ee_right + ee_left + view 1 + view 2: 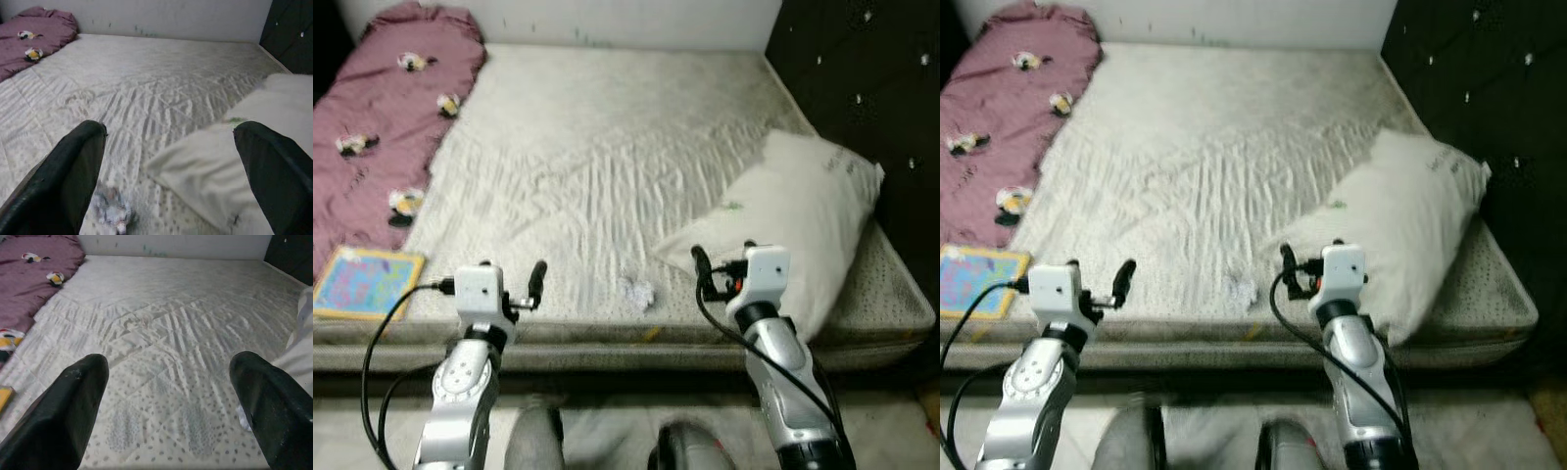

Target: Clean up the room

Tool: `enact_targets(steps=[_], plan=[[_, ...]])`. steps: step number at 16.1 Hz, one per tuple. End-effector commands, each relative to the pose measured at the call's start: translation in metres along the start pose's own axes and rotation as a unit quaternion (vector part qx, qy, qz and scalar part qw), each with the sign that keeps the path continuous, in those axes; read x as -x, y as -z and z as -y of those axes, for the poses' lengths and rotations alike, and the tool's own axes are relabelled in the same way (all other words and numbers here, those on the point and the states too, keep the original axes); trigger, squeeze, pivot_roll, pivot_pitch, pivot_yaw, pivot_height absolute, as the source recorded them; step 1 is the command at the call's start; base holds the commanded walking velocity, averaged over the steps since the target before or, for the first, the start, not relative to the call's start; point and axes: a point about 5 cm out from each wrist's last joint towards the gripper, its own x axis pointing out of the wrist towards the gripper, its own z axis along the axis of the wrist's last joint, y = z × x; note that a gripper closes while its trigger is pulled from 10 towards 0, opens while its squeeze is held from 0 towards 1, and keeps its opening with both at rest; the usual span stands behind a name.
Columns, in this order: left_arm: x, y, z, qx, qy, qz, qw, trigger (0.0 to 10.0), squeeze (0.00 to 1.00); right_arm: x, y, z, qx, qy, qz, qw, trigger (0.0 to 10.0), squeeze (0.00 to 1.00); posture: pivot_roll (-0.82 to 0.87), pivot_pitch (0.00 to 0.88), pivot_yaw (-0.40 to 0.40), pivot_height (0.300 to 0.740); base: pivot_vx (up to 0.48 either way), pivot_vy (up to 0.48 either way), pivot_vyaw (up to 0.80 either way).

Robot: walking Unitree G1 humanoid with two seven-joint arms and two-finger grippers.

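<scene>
Two grippers are held up at the near edge of a bed [607, 147] covered in a pale quilted sheet. The left gripper [509, 279] has its fingers spread apart with nothing between them; the right gripper [720, 266] also has its fingers apart and bare, just in front of a white pillow [798, 211] lying toward the bed's right side near a dark tufted headboard [871, 88]. A small crumpled scrap of paper [637, 292] lies on the sheet near the front edge, between the two grippers. A maroon blanket [386, 117] with small printed figures lies along the left side, and a colourful book [364, 282] rests at the front left corner.
</scene>
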Motion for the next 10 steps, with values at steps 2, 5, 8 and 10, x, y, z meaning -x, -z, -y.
enact_targets(steps=[2, 5, 8, 10], plan=[[0.0003, 0.0005, -0.0020, -0.002, -0.006, -0.003, 1.000, 10.0, 0.00, 0.0008, -0.0003, 0.0005, 0.000, 0.000, -0.003, 1.000, 10.0, 0.00, 0.03, 0.085, -0.035, 0.618, 0.000, 0.000, 0.00], [-0.0002, 0.0013, -0.0029, 0.006, -0.011, -0.005, 1.000, 10.0, 0.00, 0.0006, -0.0007, 0.0006, -0.001, 0.000, -0.003, 1.000, 10.0, 0.00, 0.03, 0.086, -0.036, 0.618, 0.000, 0.000, 0.00], [0.0000, 0.0024, -0.0019, 0.013, -0.011, -0.008, 1.000, 10.0, 0.00, -0.0010, -0.0010, 0.0015, -0.004, -0.001, -0.002, 1.000, 10.0, 0.00, 0.03, 0.088, -0.033, 0.618, 0.000, 0.000, 0.00], [-0.0004, 0.0023, -0.0015, 0.016, -0.009, -0.009, 1.000, 10.0, 0.00, -0.0014, -0.0026, -0.0009, 0.005, -0.016, 0.001, 1.000, 10.0, 0.00, 0.03, 0.091, -0.034, 0.618, 0.000, 0.000, 0.00]])
